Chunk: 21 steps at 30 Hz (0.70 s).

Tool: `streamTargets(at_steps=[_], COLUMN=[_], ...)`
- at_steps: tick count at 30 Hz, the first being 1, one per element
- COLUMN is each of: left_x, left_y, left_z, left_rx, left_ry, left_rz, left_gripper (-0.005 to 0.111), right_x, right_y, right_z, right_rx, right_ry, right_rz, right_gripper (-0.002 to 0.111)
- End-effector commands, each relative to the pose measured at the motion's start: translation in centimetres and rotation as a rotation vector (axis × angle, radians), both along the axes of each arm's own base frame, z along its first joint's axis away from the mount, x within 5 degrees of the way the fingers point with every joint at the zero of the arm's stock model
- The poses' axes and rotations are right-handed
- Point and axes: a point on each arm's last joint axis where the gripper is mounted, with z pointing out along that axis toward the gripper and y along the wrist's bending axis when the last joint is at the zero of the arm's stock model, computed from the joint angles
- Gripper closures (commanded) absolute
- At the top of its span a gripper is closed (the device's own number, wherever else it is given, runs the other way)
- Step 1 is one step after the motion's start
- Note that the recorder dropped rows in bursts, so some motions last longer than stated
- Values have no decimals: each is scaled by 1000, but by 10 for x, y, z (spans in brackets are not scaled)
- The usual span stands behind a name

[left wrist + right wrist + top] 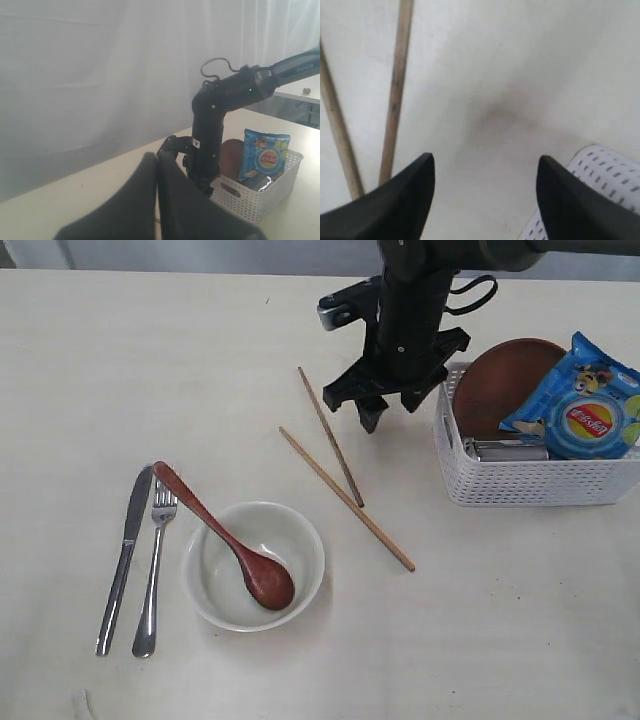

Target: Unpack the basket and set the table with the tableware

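On my pale cream tabletop (480, 640), the white perforated plastic basket (530, 485) sits at right, holding the brown round plate (500, 380). Two wooden chopsticks (331, 437) lie beside my right gripper (390, 412), its jaws apart and empty. My left gripper (157, 167) has its jaws pressed together on nothing.

My right pincer (390, 410) points straight down, jaws spread wide with nothing between them. Above it my right arm (410, 300) stands steeply, its wrist bent downward. My left pincer (157, 165) is pressed closed and empty, aimed toward that arm.
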Motion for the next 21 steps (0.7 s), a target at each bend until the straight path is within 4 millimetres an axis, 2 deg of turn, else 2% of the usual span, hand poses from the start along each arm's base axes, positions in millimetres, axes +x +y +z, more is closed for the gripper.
streamTargets(at_steps=[1, 6, 10, 15, 21], left_x=[0, 0, 0, 0, 0], left_y=[0, 0, 0, 0, 0], left_z=[-1, -1, -1, -1, -1], left_rx=[-4, -4, -4, -4, -4], left_ry=[2, 2, 2, 2, 2], left_rz=[4, 4, 4, 4, 4], left_gripper=[107, 107, 107, 107, 107], right_x=[-9, -14, -1, 6, 11], right_y=[25, 50, 60, 65, 62], right_z=[10, -4, -18, -31, -49], right_rx=[64, 79, 52, 53, 46], right_ry=[-74, -73, -33, 8, 31], right_rz=[56, 48, 26, 0, -57], right_gripper=[51, 51, 51, 51, 65])
